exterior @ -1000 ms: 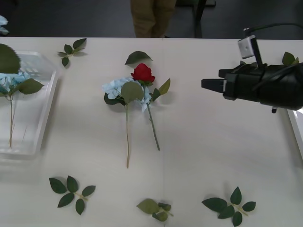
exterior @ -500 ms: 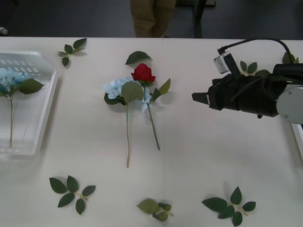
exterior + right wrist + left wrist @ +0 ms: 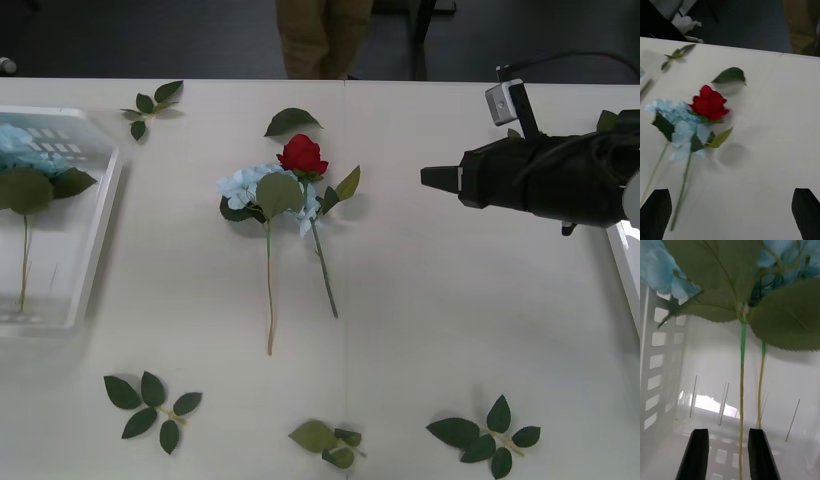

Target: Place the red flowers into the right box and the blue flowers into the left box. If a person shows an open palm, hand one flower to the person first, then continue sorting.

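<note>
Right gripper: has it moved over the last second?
Yes. The right gripper first advanced toward the red rose, then drew back slightly and higher; now open, about where it began.

We see a red rose point(image 3: 709, 102) lying against a blue flower point(image 3: 677, 123) on the table point(image 3: 775, 131); right gripper point(image 3: 730, 210) fingers apart.

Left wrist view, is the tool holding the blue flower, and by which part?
No: the left tool stands open, the blue flower's stem loose in its gap, inside the left box.

Bare table point(image 3: 400, 260) between right gripper point(image 3: 432, 178) and red flower point(image 3: 302, 155).
</note>
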